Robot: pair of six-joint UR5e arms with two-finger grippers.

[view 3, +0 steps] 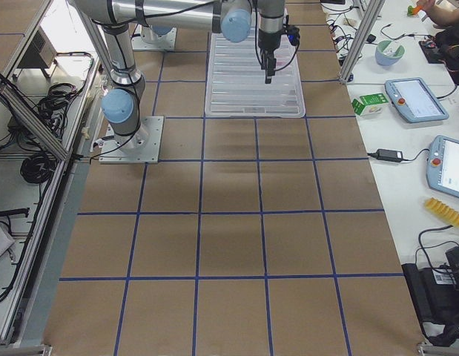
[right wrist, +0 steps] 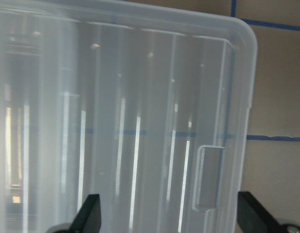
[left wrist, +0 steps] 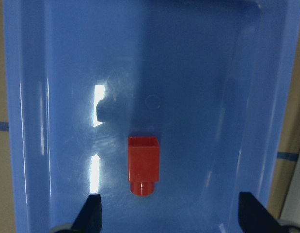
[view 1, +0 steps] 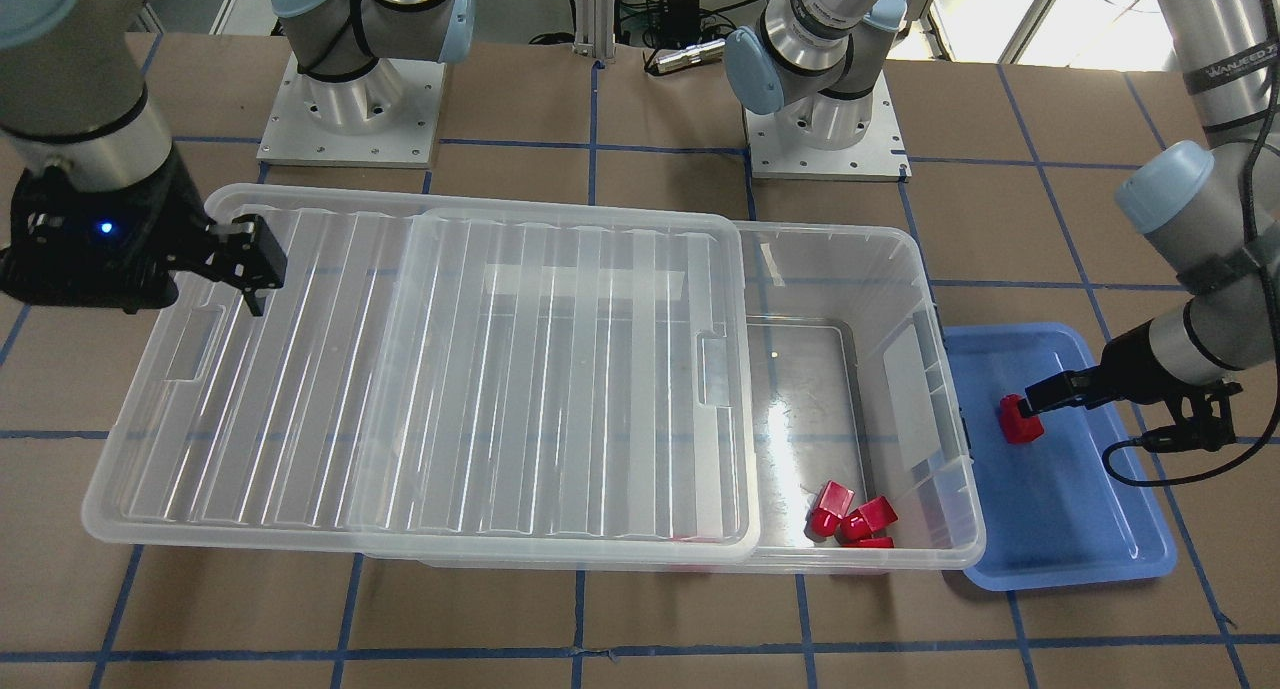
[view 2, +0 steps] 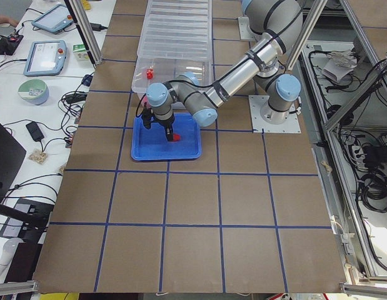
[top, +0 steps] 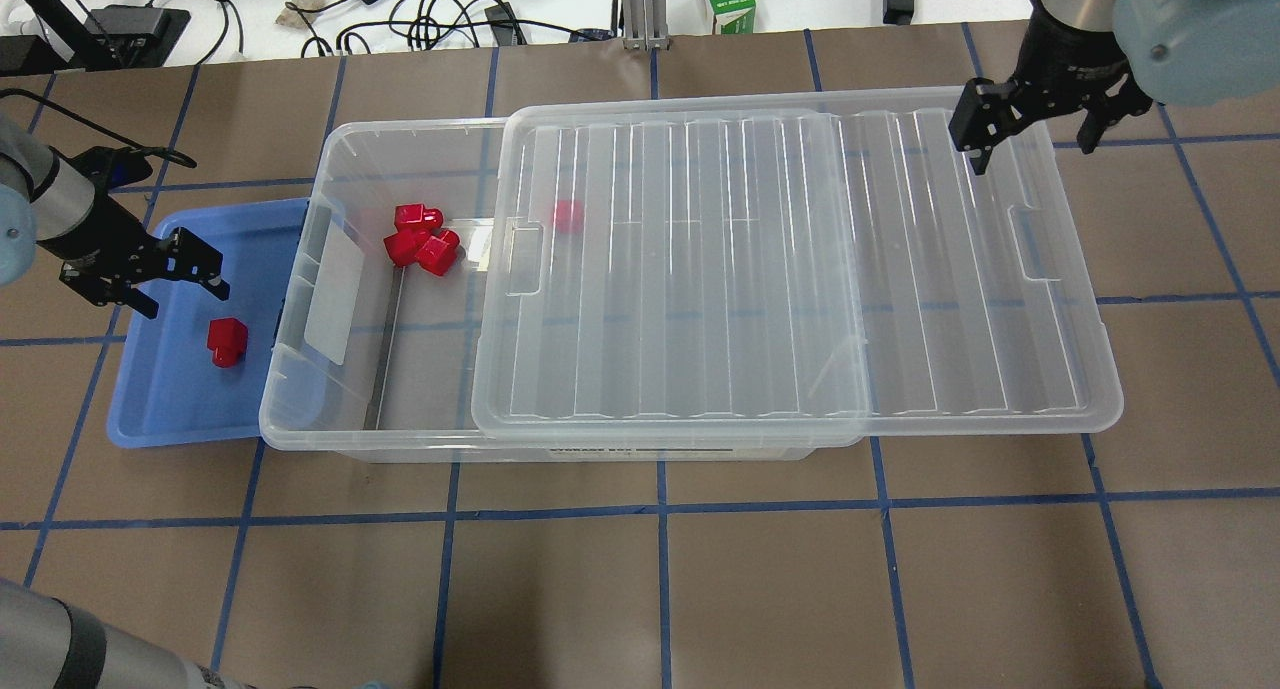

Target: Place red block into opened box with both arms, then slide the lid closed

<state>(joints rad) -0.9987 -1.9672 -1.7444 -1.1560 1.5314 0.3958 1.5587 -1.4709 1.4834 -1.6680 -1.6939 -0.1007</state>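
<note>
On the blue tray [top: 170,409], just beside the box [top: 430,369], the red block [left wrist: 143,165] lies flat and alone. It looks light, rigid and glossy, so probably slick; the flat sides of its wider body seem a safer hold than the narrow stepped end. Above it hangs the left gripper [left wrist: 172,216], spread wide and empty, with room on either side. The right gripper [right wrist: 171,216], also spread and empty, hovers over the lid [top: 760,269] near a handle tab [right wrist: 208,177]. Brown paper covers the table [top: 660,589].

Probably a robotics lab, teach pendants [view 3: 415,99], tangled cables [view 2: 369,181], aluminium framing [view 2: 85,31], blue-taped grid table [view 3: 229,245].
</note>
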